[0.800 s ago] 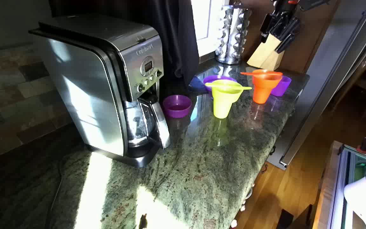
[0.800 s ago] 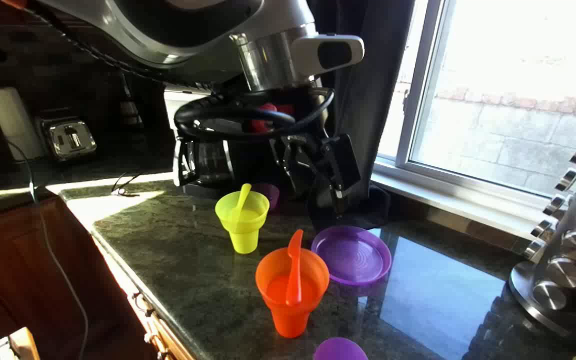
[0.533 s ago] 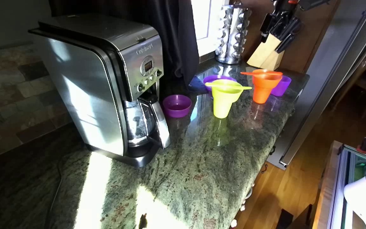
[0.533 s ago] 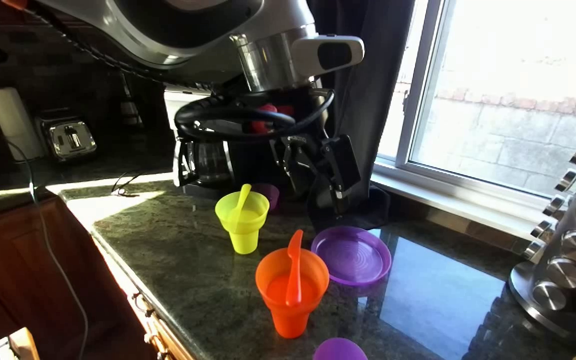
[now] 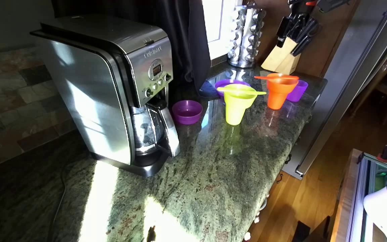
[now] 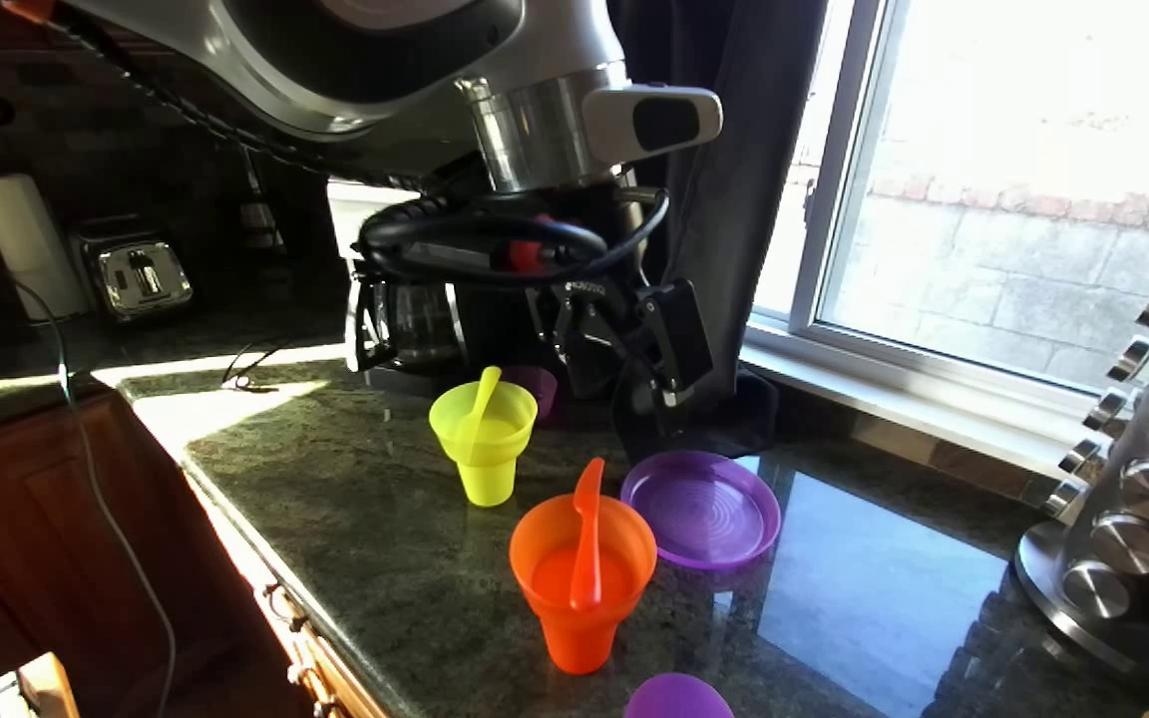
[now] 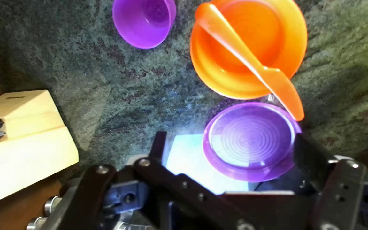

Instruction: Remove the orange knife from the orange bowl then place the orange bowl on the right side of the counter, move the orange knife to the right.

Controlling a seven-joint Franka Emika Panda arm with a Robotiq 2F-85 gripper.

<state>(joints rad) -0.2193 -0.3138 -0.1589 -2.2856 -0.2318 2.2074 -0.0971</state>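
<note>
The orange bowl (image 5: 278,88) (image 6: 565,588) (image 7: 287,32) stands upright on the counter, with a wide top over a narrower cup-shaped lower part. I cannot tell whether these are separate pieces. The orange knife (image 5: 267,78) (image 6: 588,529) (image 7: 235,41) lies across its rim. In the wrist view its blade end sticks out past the rim, over the edge of a purple plate. My gripper (image 7: 230,142) is open and empty, fingers wide apart. In an exterior view the gripper (image 6: 631,364) hangs above the counter, behind the orange bowl and the purple plate, apart from both.
The purple plate (image 6: 704,511) (image 7: 251,140) lies beside the orange bowl. A purple cup (image 5: 297,90) (image 7: 144,24), a yellow cup with cutlery (image 5: 235,107) (image 6: 488,449) and a purple bowl (image 5: 187,112) stand nearby. A coffee maker (image 5: 113,94), spice rack (image 6: 1123,499) and knife block (image 7: 27,137) border the area.
In an exterior view the arm's wrist and gripper have tilted and shifted slightly down and left. The orange bowl, the knife and the other tableware have not moved.
</note>
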